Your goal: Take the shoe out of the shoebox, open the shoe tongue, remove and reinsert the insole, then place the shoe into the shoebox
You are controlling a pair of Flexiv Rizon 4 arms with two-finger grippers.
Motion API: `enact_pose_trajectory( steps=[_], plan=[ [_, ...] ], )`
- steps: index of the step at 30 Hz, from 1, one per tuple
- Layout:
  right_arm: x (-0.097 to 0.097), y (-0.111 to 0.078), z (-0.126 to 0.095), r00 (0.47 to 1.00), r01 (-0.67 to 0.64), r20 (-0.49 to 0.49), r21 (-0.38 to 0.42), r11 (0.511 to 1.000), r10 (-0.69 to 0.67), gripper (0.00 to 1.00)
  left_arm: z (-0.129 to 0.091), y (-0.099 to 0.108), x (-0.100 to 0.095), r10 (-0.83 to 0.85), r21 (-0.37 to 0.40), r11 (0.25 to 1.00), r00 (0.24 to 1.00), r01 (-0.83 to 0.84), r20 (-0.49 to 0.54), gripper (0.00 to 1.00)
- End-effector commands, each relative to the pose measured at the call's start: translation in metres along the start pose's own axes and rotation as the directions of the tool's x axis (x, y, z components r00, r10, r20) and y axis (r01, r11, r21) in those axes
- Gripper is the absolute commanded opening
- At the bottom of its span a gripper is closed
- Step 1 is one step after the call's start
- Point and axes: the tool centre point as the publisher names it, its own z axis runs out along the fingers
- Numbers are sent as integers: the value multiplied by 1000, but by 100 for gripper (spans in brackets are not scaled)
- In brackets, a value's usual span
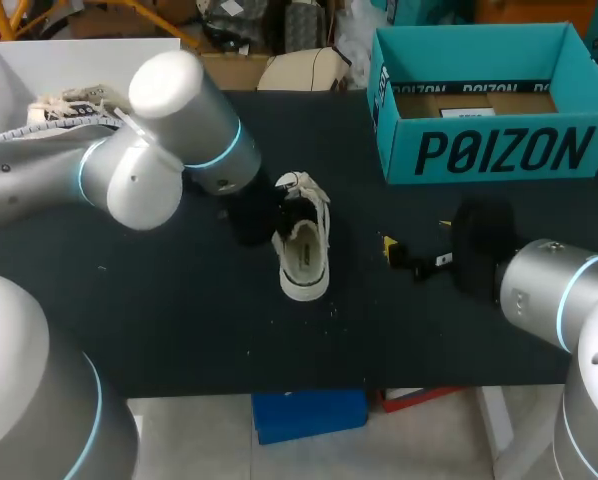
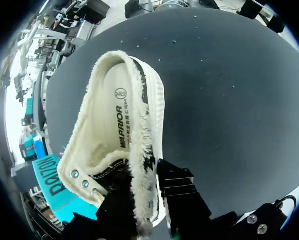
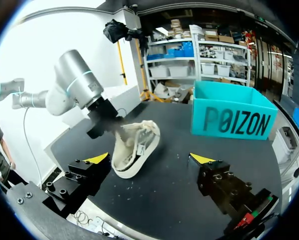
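A white low-top shoe (image 1: 304,250) stands on the black table (image 1: 179,320) near the middle, its opening up and the insole (image 2: 117,120) showing inside. My left gripper (image 1: 251,215) is at the shoe's left side. In the left wrist view its black fingers (image 2: 182,192) pinch the fleece-edged side wall (image 2: 145,165), one inside and one outside. My right gripper (image 1: 416,250) hangs open above the table to the shoe's right, with nothing between its yellow tips (image 3: 97,159). The shoe (image 3: 134,145) lies just ahead of it. The teal shoebox (image 1: 489,150) stands open at the back right.
A white box (image 1: 19,70) at the back left holds another pale shoe (image 1: 74,105). My left arm's big elbow (image 1: 169,130) hangs over the table's left part. The shoebox (image 3: 234,117) stands ahead and to the right of my right gripper.
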Motion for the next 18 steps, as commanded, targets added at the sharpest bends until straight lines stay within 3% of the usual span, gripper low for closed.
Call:
enact_pose_trajectory(
  steps=[1,6,10,15,18],
  plan=[
    [2,-1,1,1000,-1,4,-4,1000,1,100,-17,4,-6,19,11,1000,1000,-19,22,97],
    [2,-1,1,1000,-1,4,-4,1000,1,100,-53,10,-14,13,30,999,997,-15,76,100],
    [2,-1,1,1000,-1,4,-4,1000,1,100,-84,4,-15,-12,106,994,994,0,111,100],
    [2,-1,1,1000,-1,4,-4,1000,1,100,-106,-5,-7,-152,225,967,982,124,112,100],
    [2,-1,1,1000,-1,4,-4,1000,1,100,-115,-7,0,-263,257,937,962,235,76,100]
  ],
)
